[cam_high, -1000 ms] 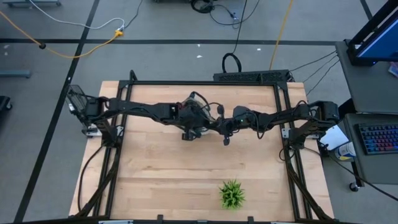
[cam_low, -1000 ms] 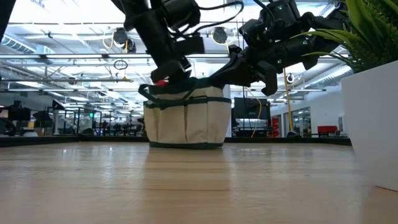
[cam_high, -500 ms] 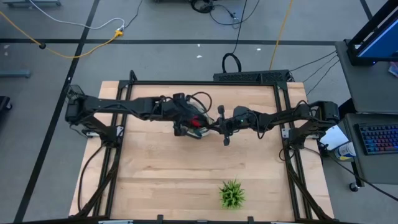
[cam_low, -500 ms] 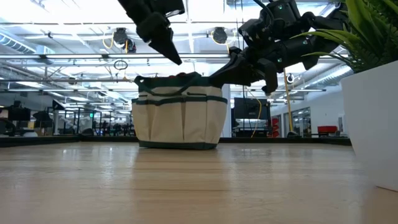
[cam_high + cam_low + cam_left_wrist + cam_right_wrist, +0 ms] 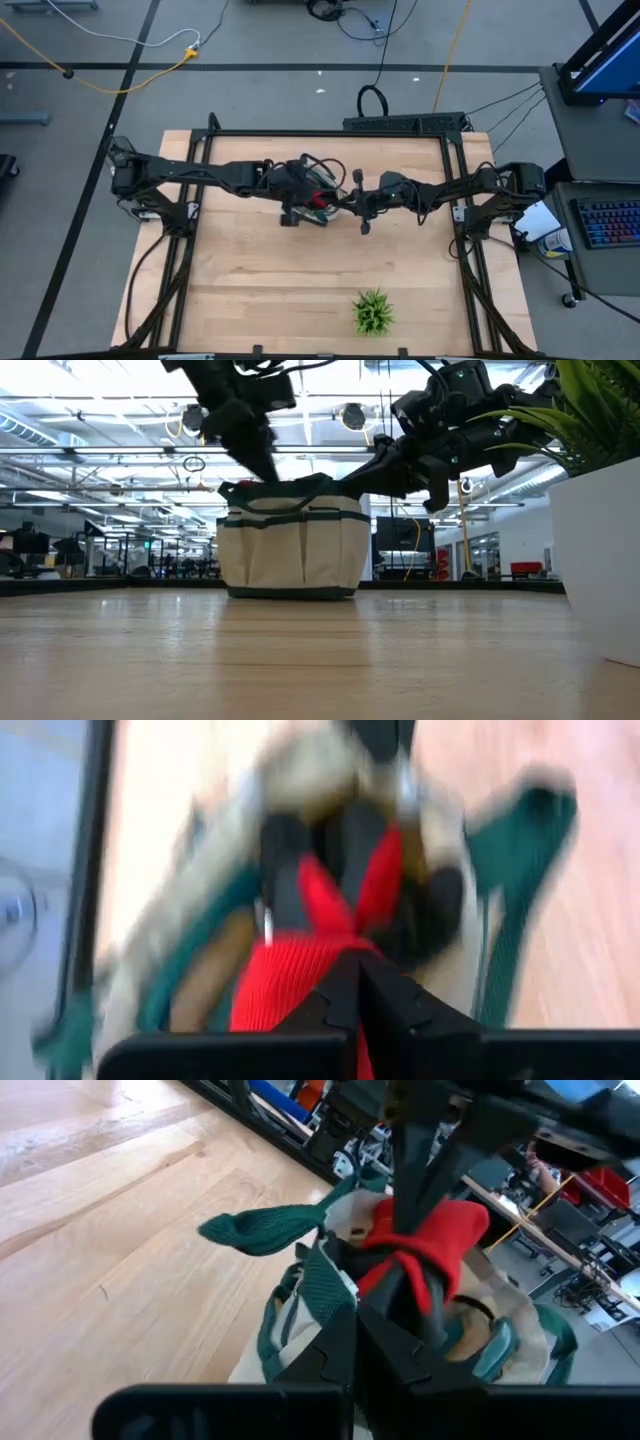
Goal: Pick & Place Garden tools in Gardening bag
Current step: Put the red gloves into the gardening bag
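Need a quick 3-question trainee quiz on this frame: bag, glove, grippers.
1. True or false: the plant stands inside the bag.
2. Multiple choice: the red glove is A) flat on the table, B) in the bag's open top, C) on the plant.
3. Fill in: the left gripper and the right gripper both have their fingers ____.

Key: 1 false, the plant stands apart at the table's near edge; 2 B; 3 shut.

Bright, even overhead lighting with backlit glare in the low view; left wrist view heavily motion-blurred.
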